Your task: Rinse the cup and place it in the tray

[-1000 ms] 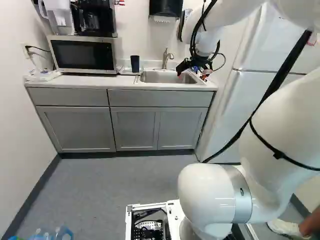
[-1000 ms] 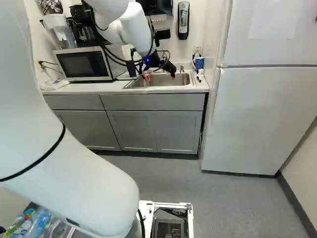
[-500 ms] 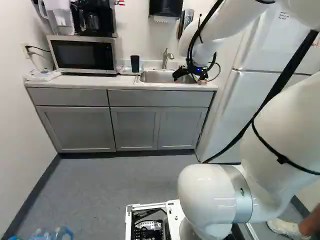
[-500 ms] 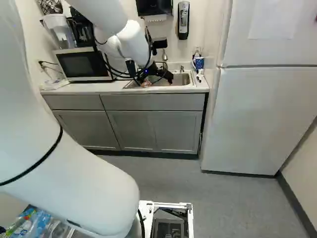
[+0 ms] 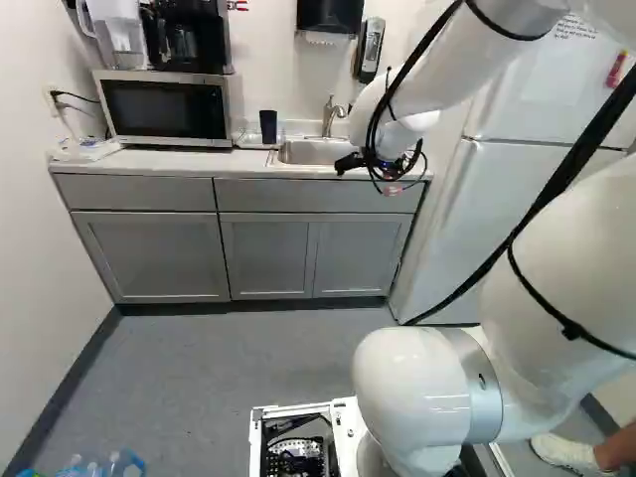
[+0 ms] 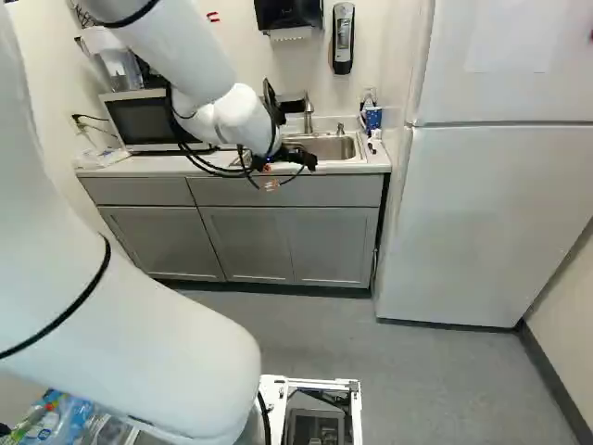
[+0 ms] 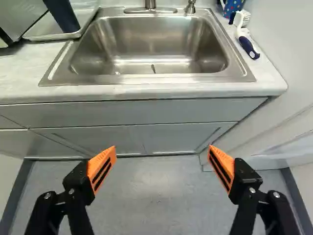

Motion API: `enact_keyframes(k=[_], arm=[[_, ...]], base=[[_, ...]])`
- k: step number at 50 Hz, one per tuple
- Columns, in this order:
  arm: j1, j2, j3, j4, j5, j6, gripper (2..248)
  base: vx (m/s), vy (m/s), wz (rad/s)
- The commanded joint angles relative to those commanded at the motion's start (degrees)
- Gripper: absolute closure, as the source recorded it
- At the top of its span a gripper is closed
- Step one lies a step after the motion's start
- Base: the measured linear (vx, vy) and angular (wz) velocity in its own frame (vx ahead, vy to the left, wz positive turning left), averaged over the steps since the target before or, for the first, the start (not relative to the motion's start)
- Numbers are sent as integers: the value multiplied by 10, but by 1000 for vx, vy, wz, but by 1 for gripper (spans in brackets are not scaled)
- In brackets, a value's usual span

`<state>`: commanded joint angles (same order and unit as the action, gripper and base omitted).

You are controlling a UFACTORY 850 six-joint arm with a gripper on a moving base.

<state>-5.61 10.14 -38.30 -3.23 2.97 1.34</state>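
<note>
In the left base view my gripper (image 5: pixel 370 173) hangs at the counter's front edge, before the sink. The wrist view shows the gripper (image 7: pixel 162 159) wide open, nothing between its orange pads, with floor and cabinet fronts beyond. A dark blue cup (image 5: pixel 268 126) stands upright beside the sink, left of the faucet in the left base view. The wrist view shows the cup (image 7: pixel 62 15) standing on the clear, shallow tray (image 7: pixel 55 35), well apart from the fingers. The cup's top is cut off there.
The metal sink (image 7: pixel 156 44) has a faucet (image 5: pixel 331 117) at its back. A microwave (image 5: pixel 167 107) stands on the counter, on the tray's far side from the sink. A brush (image 7: pixel 247 41) and a patterned blue cup (image 6: pixel 372 117) are at the sink's other side, near the fridge (image 6: pixel 491 222).
My arm has drawn back from over the sink to the counter's front edge, the gripper staying open. The base has not moved, and the dark cup stands where it was.
</note>
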Motion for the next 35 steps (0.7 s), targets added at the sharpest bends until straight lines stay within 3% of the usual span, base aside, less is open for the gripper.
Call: enact_keyframes(k=[35], arm=[[27,29,163,16,230,-7,3]], base=[[0,0,0]])
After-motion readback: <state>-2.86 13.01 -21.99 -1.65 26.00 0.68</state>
